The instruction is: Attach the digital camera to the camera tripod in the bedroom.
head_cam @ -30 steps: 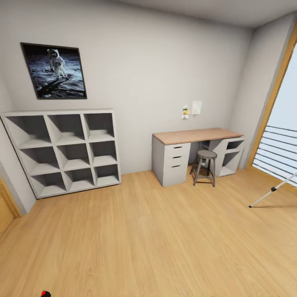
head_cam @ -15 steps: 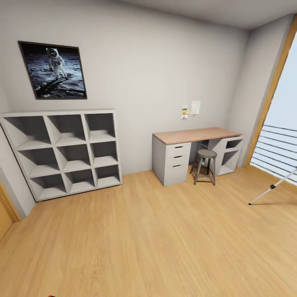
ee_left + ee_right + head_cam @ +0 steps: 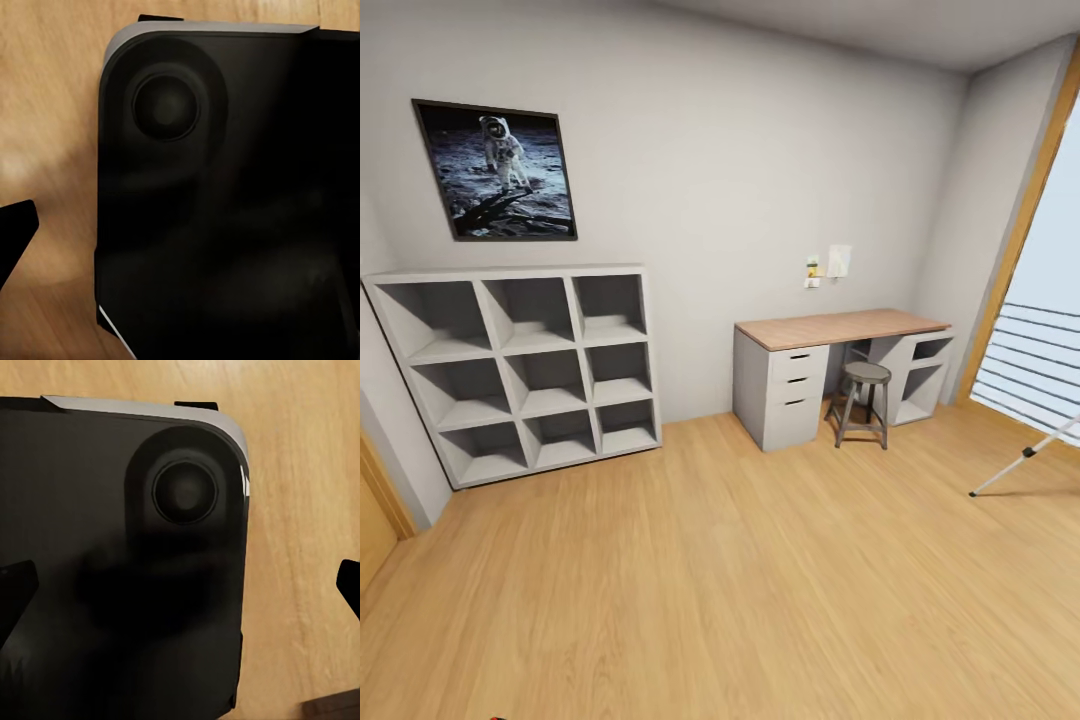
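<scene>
Thin silver-grey metal tripod leg (image 3: 1025, 460) with black joint slants over the light wood plank floor (image 3: 760, 580). Fingers' opening: cannot tell for either arm.

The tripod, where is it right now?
In the head view, one leg of the camera tripod pokes in at the right edge, on the wood floor by the window.

Even daylight fills the bedroom, brightest at the tall window (image 3: 1050, 300) on the right, which is washed out to near white. The grey walls darken slightly toward the ceiling corner. A tripod leg (image 3: 1025, 458) casts a faint shadow on the wood floor (image 3: 740, 580), and the stool (image 3: 862, 400) sits in soft shade beneath the desk. Straight lines bow toward the head view's edges. Both wrist views are dim, their dark robot base (image 3: 225, 210) soft, the floor blurred.
</scene>
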Available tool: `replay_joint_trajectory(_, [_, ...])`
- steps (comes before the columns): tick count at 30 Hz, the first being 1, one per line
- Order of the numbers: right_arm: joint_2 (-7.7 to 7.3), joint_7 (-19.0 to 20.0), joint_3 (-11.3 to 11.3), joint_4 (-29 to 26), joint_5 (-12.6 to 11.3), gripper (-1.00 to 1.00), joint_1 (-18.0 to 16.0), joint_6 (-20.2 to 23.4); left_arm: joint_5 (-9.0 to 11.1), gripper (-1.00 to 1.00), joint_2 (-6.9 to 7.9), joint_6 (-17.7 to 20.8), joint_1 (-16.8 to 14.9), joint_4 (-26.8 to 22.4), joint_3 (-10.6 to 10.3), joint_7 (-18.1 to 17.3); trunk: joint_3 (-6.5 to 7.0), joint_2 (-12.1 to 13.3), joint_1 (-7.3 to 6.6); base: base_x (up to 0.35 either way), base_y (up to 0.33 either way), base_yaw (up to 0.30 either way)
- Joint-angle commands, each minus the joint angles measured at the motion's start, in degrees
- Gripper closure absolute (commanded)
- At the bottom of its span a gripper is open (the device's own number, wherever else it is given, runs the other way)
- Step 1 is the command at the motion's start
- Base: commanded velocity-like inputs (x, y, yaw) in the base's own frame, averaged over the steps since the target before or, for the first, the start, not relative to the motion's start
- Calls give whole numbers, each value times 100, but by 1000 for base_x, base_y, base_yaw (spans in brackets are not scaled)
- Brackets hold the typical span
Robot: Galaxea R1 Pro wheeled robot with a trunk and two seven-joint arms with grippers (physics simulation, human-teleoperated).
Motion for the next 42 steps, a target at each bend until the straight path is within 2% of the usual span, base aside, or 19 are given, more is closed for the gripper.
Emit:
replay_joint_trajectory(1, [-1, -1, 3, -4, 5, -100, 1, -12, 44, -100, -1, -9, 2, -7, 3, -1, -4, -2, 0, 0, 9, 0])
replay_joint_trajectory(8, [4, -1, 3, -4, 5, -100, 1, -12, 81, -100, 4, -16, 2, -11, 16, -1, -4, -2, 0, 4, 4, 0])
replay_joint_trajectory(12, [7, -1, 3, -4, 5, -100, 1, -12, 235, -100, 7, -14, 2, -10, 63, -1, -4, -2, 0, 119, 1, 0])
replay_joint_trajectory(13, [8, -1, 3, -4, 5, -100, 1, -12, 394, -100, 14, -12, 2, -7, 82, -1, -4, -2, 0, 282, 0, 0])
replay_joint_trajectory(17, [8, -1, 3, -4, 5, -100, 1, -12, 442, -100, 11, -14, 2, -5, 86, -1, -4, -2, 0, 299, 0, 0])
replay_joint_trajectory(29, [13, -1, 3, -4, 5, -100, 1, -12, 465, -100, 8, -10, 2, -3, 88, -1, -4, -2, 0, 303, 52, 0])
replay_joint_trajectory(42, [34, -1, -2, -4, 5, -100, 1, 0, 466, -100, 8, -9, 2, -6, 88, -1, -4, -2, 0, 58, 24, 67])
